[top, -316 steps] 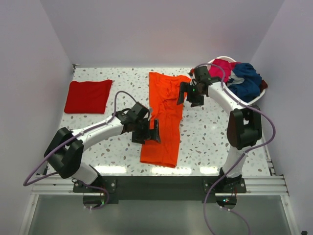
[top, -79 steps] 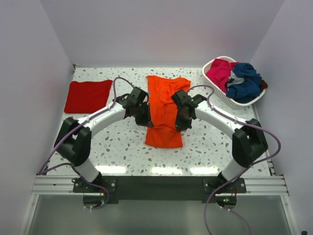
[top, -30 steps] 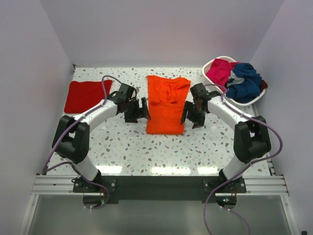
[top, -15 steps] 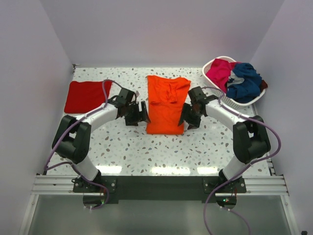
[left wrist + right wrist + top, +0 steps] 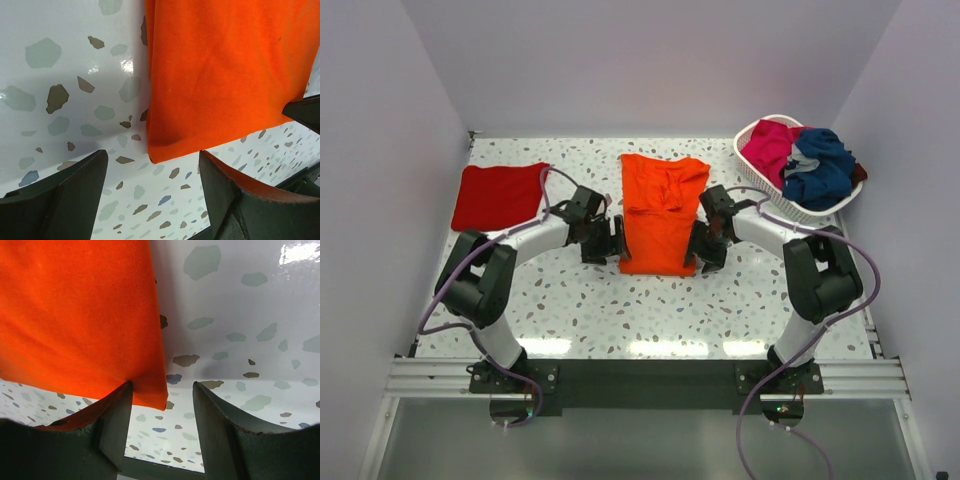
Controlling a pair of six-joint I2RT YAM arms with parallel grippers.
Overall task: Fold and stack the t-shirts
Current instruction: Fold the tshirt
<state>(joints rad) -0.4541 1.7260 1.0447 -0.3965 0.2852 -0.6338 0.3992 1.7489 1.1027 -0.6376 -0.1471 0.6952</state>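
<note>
The left gripper (image 5: 152, 170) is standing wide open, its fingers straddling the near left corner of the orange t-shirt (image 5: 658, 215) without pinching the cloth. The right gripper (image 5: 162, 409) is standing parted more narrowly around the near right corner, one finger (image 5: 114, 426) lying right at the hem. The orange t-shirt is lying folded into a rectangle mid-table (image 5: 650, 310), its side edges straight, with bare speckled surface showing in front of it. The red t-shirt (image 5: 500, 196) is lying folded flat at the far left, well apart. The magenta t-shirt (image 5: 770, 145) and the navy t-shirt (image 5: 822, 165) are sitting heaped in the white basket (image 5: 767, 197) at the far right.
</note>
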